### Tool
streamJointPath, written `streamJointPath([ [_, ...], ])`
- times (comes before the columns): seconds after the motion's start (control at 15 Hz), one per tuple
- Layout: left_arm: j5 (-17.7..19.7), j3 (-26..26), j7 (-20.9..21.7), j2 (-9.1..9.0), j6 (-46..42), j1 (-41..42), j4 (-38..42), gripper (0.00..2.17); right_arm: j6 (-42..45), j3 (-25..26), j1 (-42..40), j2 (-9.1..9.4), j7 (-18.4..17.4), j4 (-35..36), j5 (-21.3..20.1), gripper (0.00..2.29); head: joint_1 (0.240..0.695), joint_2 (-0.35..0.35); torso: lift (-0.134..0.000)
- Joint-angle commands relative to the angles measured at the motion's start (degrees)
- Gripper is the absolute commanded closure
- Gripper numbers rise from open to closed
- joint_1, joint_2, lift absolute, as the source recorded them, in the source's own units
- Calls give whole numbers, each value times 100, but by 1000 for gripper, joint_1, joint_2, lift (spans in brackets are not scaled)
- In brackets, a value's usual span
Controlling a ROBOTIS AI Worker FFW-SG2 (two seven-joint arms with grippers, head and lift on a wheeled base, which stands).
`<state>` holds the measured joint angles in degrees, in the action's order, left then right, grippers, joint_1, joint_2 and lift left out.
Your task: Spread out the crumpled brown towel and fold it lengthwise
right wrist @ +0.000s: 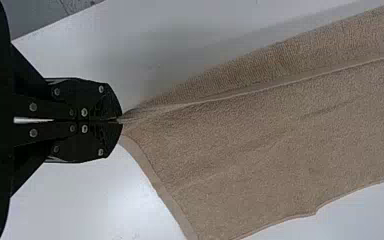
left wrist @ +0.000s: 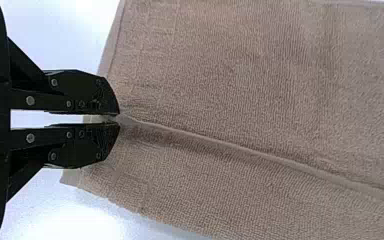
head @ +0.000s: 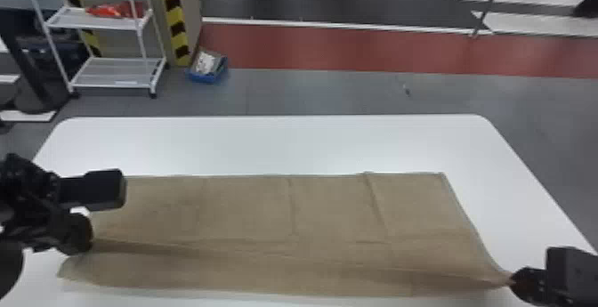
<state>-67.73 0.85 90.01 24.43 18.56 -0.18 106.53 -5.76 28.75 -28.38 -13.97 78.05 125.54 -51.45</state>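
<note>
One towel (head: 329, 212), one table (head: 267, 146), one rack (head: 118, 72), one bin (head: 202, 78), two hands (head: 516, 280)

The head view looks forward and down; closer wrist views share its towel (head: 333, 208).

From a distance, I operate a black, two-fingered left gripper (head: 103, 215) and a matching black right gripper (head: 514, 280). My wrist views show flat, dark fingers (left wrist: 84, 89) with curved outer edges, slim, straight black bars (right wrist: 52, 107) and small, round, silver-grey screw heads (left wrist: 30, 100).

No text, label, brand, number or sign can be read on anything here.
</note>
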Motion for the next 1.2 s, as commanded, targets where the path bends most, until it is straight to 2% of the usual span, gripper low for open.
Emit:
streamJointPath([
  [0.0,305,-524,56,0,-32,246,632,1052,0,149,70,0,28,67,223,2003,695,-83,-124],
  [0.2,753,-1263,56,-27,-67,580,1414,1052,35,439,140,9,28,305,724,2003,695,-71,-124],
  [0.33,911,-1684,56,-53,-85,870,1713,1052,123,465,193,9,28,305,768,2003,695,-53,-124],
  [0.53,990,-1764,56,-53,-173,1002,1713,1052,123,465,272,9,28,261,795,2003,695,-32,-124],
  [0.73,858,-1553,56,-35,-208,774,1608,1052,-18,448,764,-79,28,6,839,2003,695,-29,-124],
  [0.87,498,-1096,56,-18,-208,493,1265,1052,-316,333,1054,-185,28,-161,786,2007,695,-40,-124],
  [0.93,269,-893,56,-27,-208,352,1027,1052,-440,184,1230,-264,28,-232,759,2003,695,-48,-124],
  [1.13,181,-568,56,-35,-208,35,447,1048,-615,-335,1608,-413,28,-574,461,2007,695,-61,-124],
])
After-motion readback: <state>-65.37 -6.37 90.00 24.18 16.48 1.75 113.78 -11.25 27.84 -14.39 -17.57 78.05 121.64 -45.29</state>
